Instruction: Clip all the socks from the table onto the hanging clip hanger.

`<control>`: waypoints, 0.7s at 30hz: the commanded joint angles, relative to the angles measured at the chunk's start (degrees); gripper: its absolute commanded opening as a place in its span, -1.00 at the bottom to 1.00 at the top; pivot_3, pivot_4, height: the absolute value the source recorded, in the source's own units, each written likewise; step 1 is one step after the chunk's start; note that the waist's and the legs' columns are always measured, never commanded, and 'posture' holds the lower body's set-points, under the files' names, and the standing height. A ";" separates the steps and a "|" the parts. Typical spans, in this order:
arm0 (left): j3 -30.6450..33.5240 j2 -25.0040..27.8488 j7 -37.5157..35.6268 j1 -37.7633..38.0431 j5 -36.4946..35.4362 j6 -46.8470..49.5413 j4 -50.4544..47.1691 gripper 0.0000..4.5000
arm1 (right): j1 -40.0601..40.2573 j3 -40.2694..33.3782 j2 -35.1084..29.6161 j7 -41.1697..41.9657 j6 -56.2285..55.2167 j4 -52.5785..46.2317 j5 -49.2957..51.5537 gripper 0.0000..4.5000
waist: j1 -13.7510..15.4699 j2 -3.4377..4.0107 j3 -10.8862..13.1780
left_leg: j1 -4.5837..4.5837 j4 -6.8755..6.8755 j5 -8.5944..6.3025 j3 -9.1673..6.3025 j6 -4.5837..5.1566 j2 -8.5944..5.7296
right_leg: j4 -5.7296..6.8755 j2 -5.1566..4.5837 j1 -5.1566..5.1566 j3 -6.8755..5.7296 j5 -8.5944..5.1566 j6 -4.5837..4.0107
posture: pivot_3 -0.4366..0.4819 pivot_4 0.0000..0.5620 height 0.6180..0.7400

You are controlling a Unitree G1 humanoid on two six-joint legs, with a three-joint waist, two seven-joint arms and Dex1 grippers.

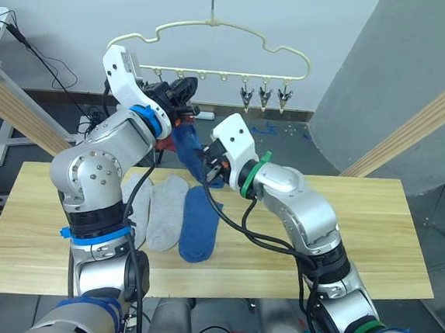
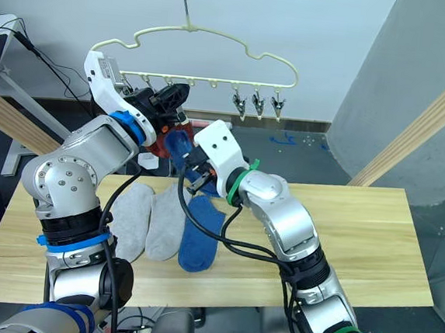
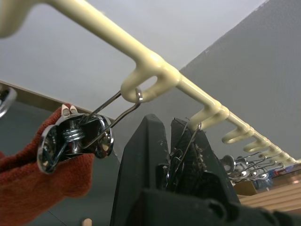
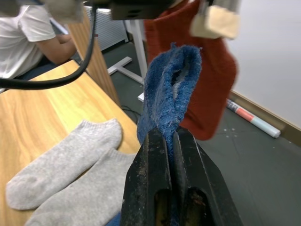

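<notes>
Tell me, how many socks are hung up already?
At least one rust red knit sock already hangs from a metal clip on the pale yellow wire hanger. Right now the right gripper holds a blue knit sock up, while the left gripper squeezes the next clip. Two light grey socks and another blue sock wait on the pale wood table.

Blue sock (image 4: 170, 89) between closed fingers (image 4: 150, 183)

No legible text, labels, brand marks, numbers or signs appear on any surface in these views.
</notes>
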 commanded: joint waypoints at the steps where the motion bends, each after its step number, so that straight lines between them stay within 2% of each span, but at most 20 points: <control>1: -0.12 0.14 0.47 -0.93 -0.49 -1.39 -1.01 -0.91 | -0.37 0.59 1.66 -0.21 -0.89 -1.31 1.13 -0.98 | 0.00 0.00 0.00 | 0.00 0.00 0.00 0.00 0.00 0.00 | 0.00 0.00 0.00 0.00 0.00 0.00 | -0.57 0.26 1.00; 21: -0.49 0.53 0.75 0.28 -1.18 -1.24 -1.97 -0.91 | -6.74 -3.60 -0.67 -0.34 -4.90 6.71 0.69 -0.98 | -0.07 0.00 0.00 | 0.00 0.00 0.00 0.00 0.00 0.02 | 0.01 0.01 0.00 -0.01 0.00 0.00 | -0.57 0.26 1.00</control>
